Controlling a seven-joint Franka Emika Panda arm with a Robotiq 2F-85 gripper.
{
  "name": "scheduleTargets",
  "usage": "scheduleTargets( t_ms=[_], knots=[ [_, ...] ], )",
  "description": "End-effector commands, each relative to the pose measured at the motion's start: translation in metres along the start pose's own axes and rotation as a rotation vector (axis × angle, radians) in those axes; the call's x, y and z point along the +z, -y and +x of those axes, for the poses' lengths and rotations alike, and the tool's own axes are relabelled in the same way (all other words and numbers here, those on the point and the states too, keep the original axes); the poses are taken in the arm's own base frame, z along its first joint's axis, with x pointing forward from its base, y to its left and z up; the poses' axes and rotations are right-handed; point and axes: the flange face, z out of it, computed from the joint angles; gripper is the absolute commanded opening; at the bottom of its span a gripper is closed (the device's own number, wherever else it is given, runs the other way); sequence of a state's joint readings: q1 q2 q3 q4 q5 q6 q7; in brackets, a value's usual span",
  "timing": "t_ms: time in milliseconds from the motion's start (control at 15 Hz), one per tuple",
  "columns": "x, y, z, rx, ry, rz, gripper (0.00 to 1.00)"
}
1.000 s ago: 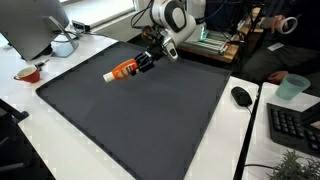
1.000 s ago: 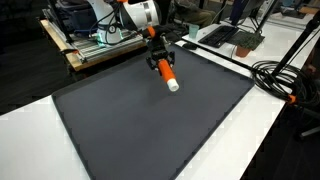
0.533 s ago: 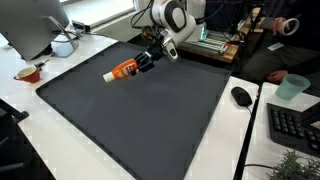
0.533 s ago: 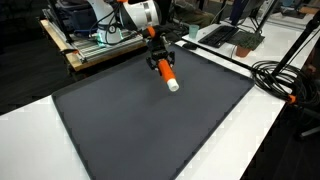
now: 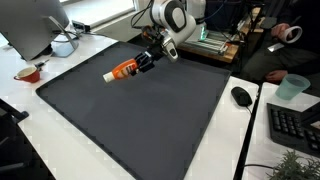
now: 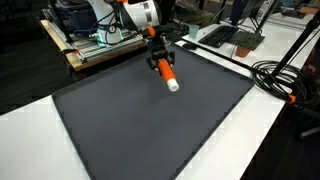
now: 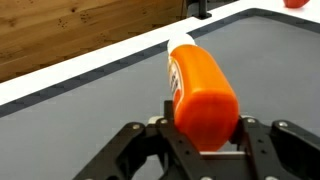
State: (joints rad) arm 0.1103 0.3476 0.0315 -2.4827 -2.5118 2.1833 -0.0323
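Observation:
An orange bottle (image 5: 121,70) with a white cap is held on its side above the dark grey mat (image 5: 140,120), near the mat's far edge. It shows in both exterior views (image 6: 169,77) and fills the middle of the wrist view (image 7: 195,85). My gripper (image 5: 143,62) is low over the mat at the bottle's base end, also seen in an exterior view (image 6: 160,65). In the wrist view its two fingers (image 7: 205,130) sit against either side of the bottle's base, shut on it. The cap end points away from the gripper.
A monitor (image 5: 35,25), a white object (image 5: 62,45) and a red cup (image 5: 28,73) stand beside the mat. A mouse (image 5: 241,96), a keyboard (image 5: 295,125) and a teal cup (image 5: 290,88) are on the white table. Black cables (image 6: 280,75) lie at one edge.

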Motion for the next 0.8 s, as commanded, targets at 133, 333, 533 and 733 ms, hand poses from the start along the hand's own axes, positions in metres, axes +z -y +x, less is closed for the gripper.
scheduleTargets(
  t_ms=[133, 333, 533, 733],
  knots=[
    [0.004, -0.002, 0.001, -0.008, 0.038, 0.000, 0.21],
    [0.009, -0.006, 0.007, -0.024, 0.077, -0.007, 0.21],
    [0.012, -0.001, 0.020, -0.043, 0.039, 0.004, 0.21],
    [0.015, 0.003, 0.032, -0.048, -0.015, 0.017, 0.21]
  ],
)
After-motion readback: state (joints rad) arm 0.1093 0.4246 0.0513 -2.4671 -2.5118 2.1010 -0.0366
